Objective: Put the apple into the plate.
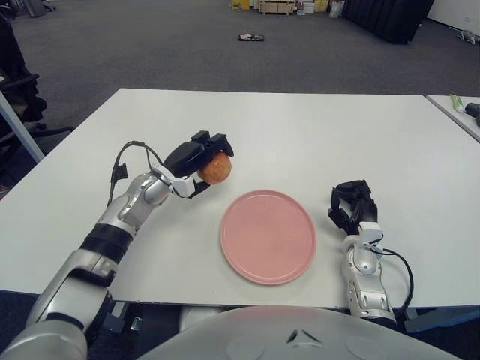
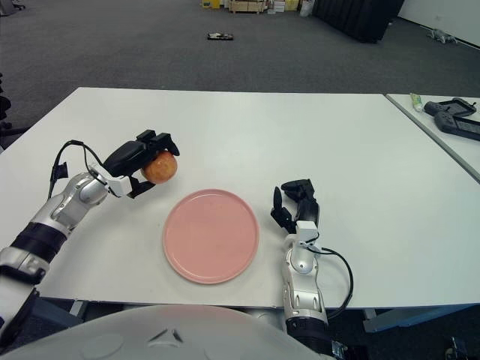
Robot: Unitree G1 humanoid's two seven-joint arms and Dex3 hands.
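Left hand (image 1: 201,160) grasps the apple (image 1: 217,169) just left of the plate (image 1: 268,236); right hand (image 1: 352,208), fingers loosely spread, shows beside the plate's right.

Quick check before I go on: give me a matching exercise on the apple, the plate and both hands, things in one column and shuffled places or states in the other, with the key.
Things:
1. apple
2. plate
3. left hand
4. right hand

Places or states:
A. pink, holds nothing, on the table
B. idle, right of the plate
C. in the left hand's fingers, left of and beyond the plate
D. closed around the fruit

Pairs: 1-C, 2-A, 3-D, 4-B
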